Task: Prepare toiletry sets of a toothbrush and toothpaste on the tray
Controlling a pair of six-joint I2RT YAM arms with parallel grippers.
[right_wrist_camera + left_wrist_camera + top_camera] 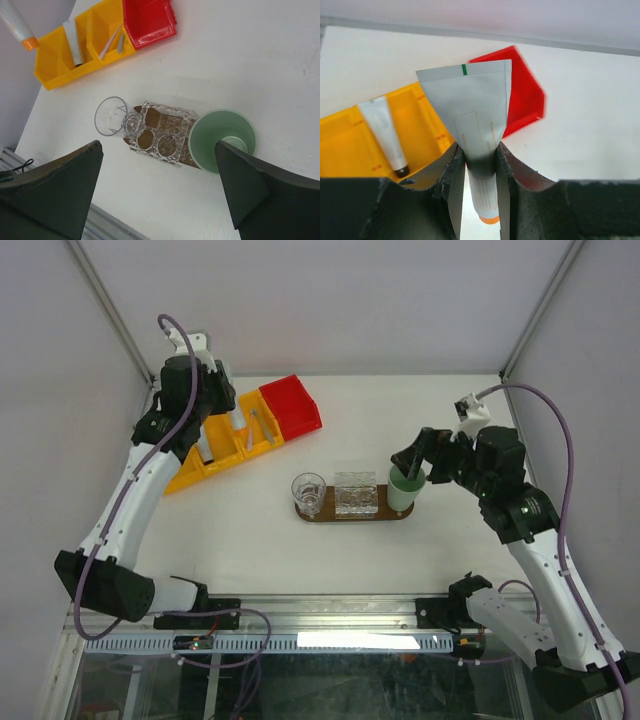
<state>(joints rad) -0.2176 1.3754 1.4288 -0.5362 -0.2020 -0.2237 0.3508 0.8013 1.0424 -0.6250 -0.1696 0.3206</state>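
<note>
Left gripper pinches the toothpaste tube around its middle, aloft by the yellow bin — light, soft, likely slippery; grip the flat body — right gripper gapes open above the tray.

The tray is packed end to end by a clear glass, a cut-glass holder and a green cup. Bare table lies between it and the yellow bins and red bin, where the left gripper hangs clamping a tube.

top: overhead, far | wrists: close, angled down | top+right share tray
</note>
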